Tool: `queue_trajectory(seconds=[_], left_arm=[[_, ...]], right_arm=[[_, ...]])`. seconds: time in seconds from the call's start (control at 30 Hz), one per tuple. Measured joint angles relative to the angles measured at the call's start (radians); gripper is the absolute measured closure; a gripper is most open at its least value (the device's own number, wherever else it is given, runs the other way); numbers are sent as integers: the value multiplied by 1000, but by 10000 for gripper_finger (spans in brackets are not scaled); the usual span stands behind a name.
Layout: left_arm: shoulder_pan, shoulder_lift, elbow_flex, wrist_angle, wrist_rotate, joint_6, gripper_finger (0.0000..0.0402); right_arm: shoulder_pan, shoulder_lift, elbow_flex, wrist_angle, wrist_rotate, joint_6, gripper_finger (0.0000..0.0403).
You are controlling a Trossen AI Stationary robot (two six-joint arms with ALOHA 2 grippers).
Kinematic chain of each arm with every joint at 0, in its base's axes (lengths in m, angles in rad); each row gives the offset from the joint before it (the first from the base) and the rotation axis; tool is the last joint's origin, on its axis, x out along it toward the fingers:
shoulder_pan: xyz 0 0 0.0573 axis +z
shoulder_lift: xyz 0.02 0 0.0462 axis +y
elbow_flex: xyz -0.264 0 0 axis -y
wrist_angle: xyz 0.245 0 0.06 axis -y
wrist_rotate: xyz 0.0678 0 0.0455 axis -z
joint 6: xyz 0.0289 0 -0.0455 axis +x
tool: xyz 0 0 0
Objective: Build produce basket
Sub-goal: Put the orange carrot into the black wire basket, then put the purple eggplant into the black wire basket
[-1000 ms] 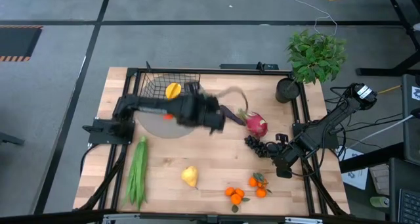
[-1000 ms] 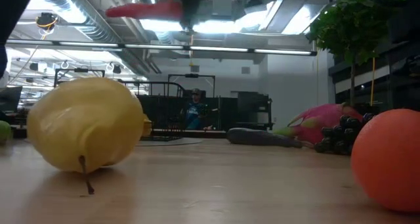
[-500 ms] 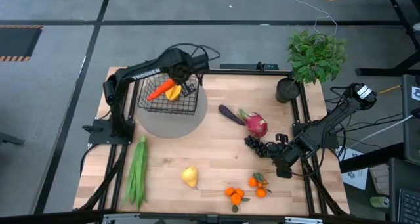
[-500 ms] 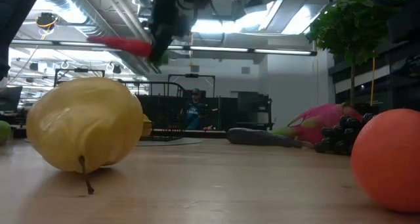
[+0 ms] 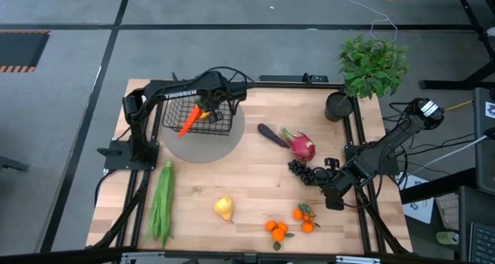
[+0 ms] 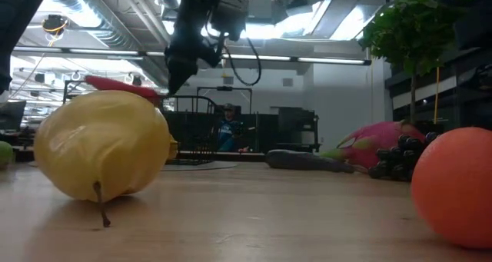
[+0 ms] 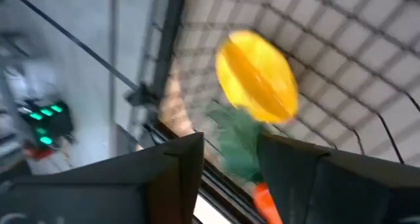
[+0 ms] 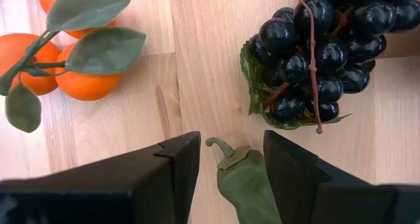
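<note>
The black wire basket (image 5: 210,128) stands on a grey round mat at the table's far left, with a yellow pepper (image 7: 256,76) inside it. My left gripper (image 5: 203,105) hangs over the basket, open, and the carrot's green top (image 7: 236,145) shows between its fingers. The orange carrot (image 5: 188,122) slants down across the basket. My right gripper (image 8: 231,137) waits at the table's right edge, open. It points down with one finger on each side of a green stemmed pepper (image 8: 246,184), between the grapes (image 8: 315,46) and the oranges (image 8: 79,79). My left gripper has the carrot's leafy top (image 7: 236,145) between its fingers, which come from above. I cannot tell whether they touch it. My right gripper stands astride the green pepper's stem end (image 8: 226,159). Whether a finger touches it cannot be told.
On the table lie long green beans (image 5: 162,202) at the near left, a yellow pear (image 5: 223,208), oranges (image 5: 277,230) near the front edge, an eggplant (image 5: 271,135) and a dragon fruit (image 5: 302,148). A plant in a dark pot stands at the far right.
My left gripper has swung with the carrot from the table's middle toward the far left, over the basket, and has sunk toward it. The carrot, level half a second ago, now slants with its pointed end down toward the table's near edge.
</note>
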Motion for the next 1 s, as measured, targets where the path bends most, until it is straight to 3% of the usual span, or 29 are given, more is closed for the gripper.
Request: queue_trajectory(seconds=[0.17, 0.47, 0.53, 0.63, 0.73, 0.9, 1.0], left_arm=[[-1, 0, 0, 49, -137, 44, 229], [-16, 0, 0, 179, -161, 52, 187], [-25, 0, 0, 149, -133, 28, 187], [-45, 0, 0, 39, -7, -4, 188], [-74, 0, 0, -106, 68, -118, 189], [-132, -32, 0, -110, 80, -179, 190], [-177, -43, 18, -77, -14, -178, 190]], right_arm=[[0, 0, 0, 0, 0, 0, 247], [0, 0, 0, 0, 0, 0, 247], [0, 0, 0, -1, 0, 0, 247], [0, 0, 0, -1, 0, -1, 247], [0, 0, 0, -1, 0, -2, 247], [0, 0, 0, -1, 0, -1, 247], [0, 0, 0, 0, 5, -3, 247]])
